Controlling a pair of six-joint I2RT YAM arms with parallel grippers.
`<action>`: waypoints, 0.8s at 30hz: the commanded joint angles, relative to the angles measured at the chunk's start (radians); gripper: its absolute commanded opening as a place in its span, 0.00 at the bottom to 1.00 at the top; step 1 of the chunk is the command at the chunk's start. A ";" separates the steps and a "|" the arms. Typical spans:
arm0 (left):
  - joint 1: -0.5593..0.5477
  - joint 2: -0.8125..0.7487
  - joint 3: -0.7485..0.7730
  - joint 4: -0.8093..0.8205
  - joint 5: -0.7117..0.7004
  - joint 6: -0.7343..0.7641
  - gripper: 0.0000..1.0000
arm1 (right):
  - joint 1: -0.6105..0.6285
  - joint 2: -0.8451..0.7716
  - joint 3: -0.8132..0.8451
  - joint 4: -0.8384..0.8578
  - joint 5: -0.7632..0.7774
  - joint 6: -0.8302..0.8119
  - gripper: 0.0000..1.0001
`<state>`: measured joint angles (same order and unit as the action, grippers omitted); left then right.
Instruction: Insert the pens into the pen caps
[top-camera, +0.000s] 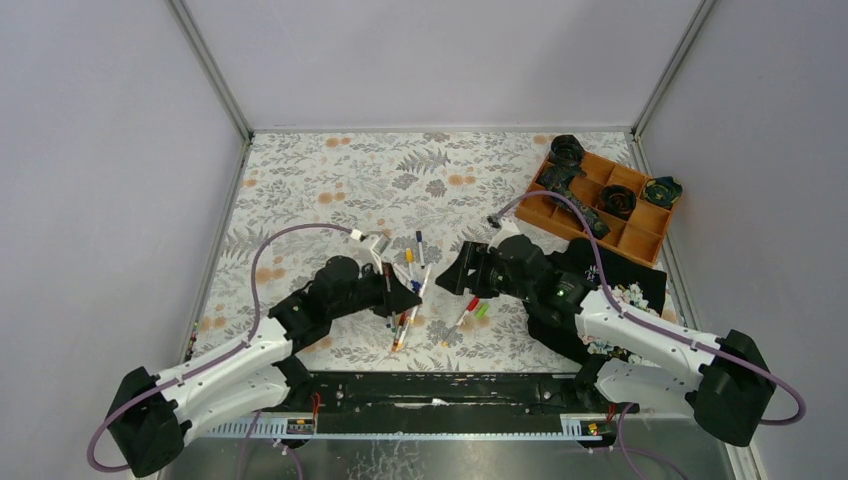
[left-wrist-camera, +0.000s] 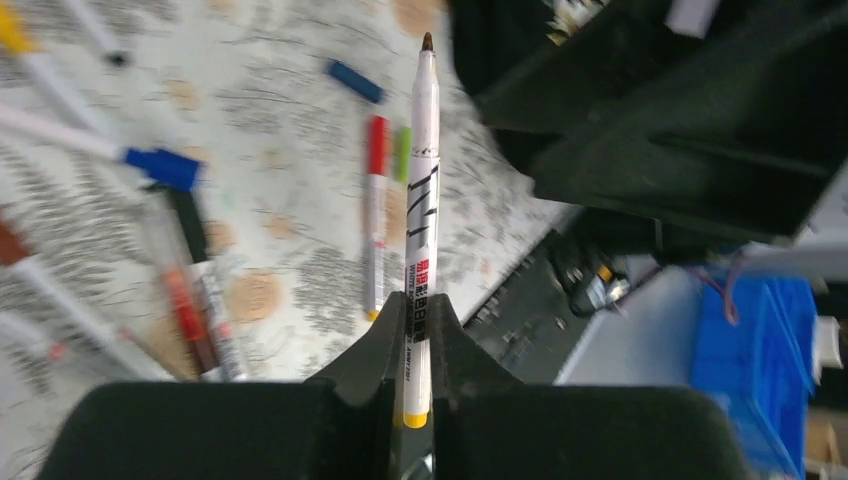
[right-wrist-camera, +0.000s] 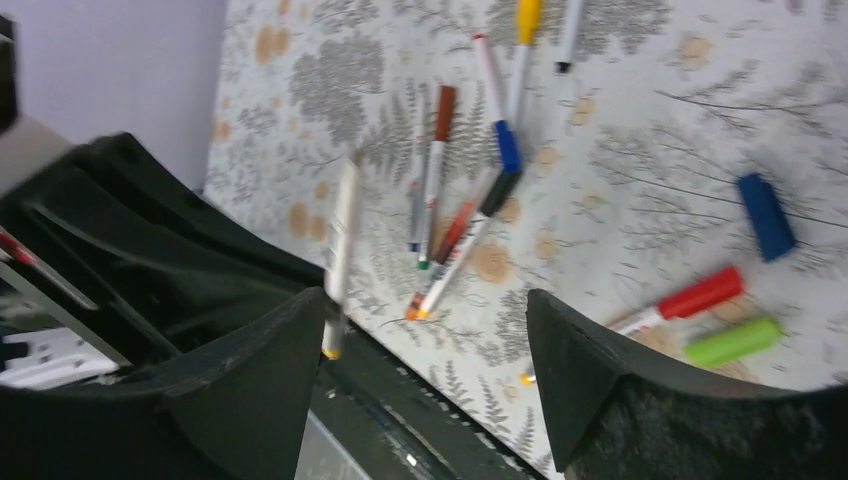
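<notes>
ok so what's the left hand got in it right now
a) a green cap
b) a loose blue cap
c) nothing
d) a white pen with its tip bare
d: in the left wrist view the left hand is shut on a white pen, whose dark tip is uncapped and points away from the hand.

Pile of pens (top-camera: 400, 330) lies mid-table (top-camera: 330, 180), just ahead of the left arm. Left gripper (top-camera: 414, 296) is over the pile's right edge, with one pen (left-wrist-camera: 423, 200) between its jaws, sticking out toward the right gripper (top-camera: 462, 272) just to its right. On the table beneath, another pen (left-wrist-camera: 376, 200) and a loose cap (left-wrist-camera: 402, 152) lie side by side. A second cap (left-wrist-camera: 355, 81) lies near them, apart. Tray (top-camera: 640, 240) sits at the far right corner, with a cloth (top-camera: 650, 285) in front of it, under the right arm.
</notes>
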<state>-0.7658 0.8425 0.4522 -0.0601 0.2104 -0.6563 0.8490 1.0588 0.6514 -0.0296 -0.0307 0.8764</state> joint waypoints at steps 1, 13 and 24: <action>-0.071 0.024 0.024 0.164 0.172 0.036 0.00 | -0.007 0.041 0.094 0.137 -0.156 0.027 0.79; -0.122 0.030 0.003 0.266 0.118 -0.007 0.00 | -0.007 0.116 0.105 0.134 -0.236 0.028 0.31; -0.147 0.107 0.003 0.248 0.109 -0.019 0.37 | -0.007 0.093 0.102 0.160 -0.241 0.053 0.00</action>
<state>-0.8913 0.9218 0.4465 0.1356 0.3241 -0.6827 0.8436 1.1786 0.7223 0.0887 -0.2554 0.9207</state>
